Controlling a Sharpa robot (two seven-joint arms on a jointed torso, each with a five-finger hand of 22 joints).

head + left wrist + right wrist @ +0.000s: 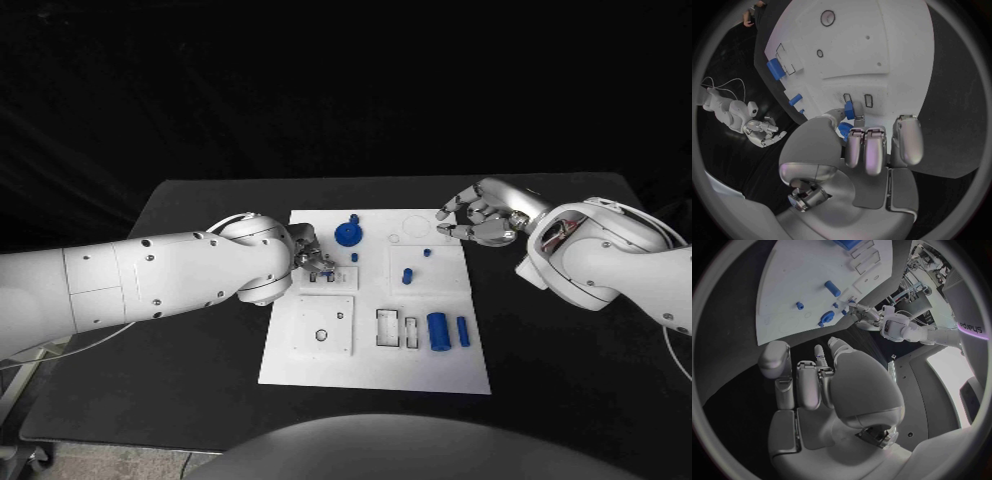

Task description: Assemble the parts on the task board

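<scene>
The left robot hand (306, 255) is reaching in over the left edge of the task board (325, 370), its fingers (874, 150) curling down onto a small blue part (849, 109) by a pair of slots — in the left wrist view the part is sitting right at the fingertips, but I cannot tell whether it is actually being pinched or merely touched.

The right robot hand (480, 216) is hovering near the board's upper right corner, fingers bent inward and loosely apart, holding nothing.

Out from the left hand, a round blue piece (346, 235) is lying just beyond it toward the top of the board, with a small blue peg (353, 217) above it. A short blue cylinder (407, 275) is sitting near the board's middle, and a small blue bit (426, 252) is lying a little above it toward the right hand.

Nearer the robot, two blue pieces — a thick blue cylinder (438, 331) and a slimmer blue bar (463, 331) — are lying side by side just right of some rectangular cut-outs (391, 327). The board is resting flat on the black counter (173, 400).
</scene>
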